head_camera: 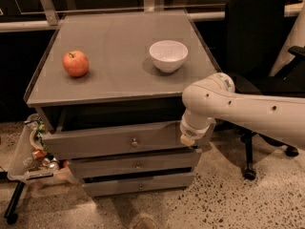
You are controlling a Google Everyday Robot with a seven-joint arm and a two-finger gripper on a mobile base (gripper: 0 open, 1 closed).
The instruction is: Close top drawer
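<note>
The top drawer [105,140] is a wide grey wood-grain drawer with a small round metal knob [134,141] at its centre. It stands pulled out a little from the grey cabinet, with a dark gap above its front panel. My white arm [238,109] reaches in from the right. The gripper [187,140] is at the right end of the drawer's front panel, against or just in front of it. The gripper's tip is visible just below the wrist.
A red apple [76,63] and a white bowl [168,56] sit on the cabinet top [114,46]. Two shorter drawers [136,165] lie below the top drawer. A black office chair [255,37] stands at the right. A bin with rubbish [35,154] hangs at the left.
</note>
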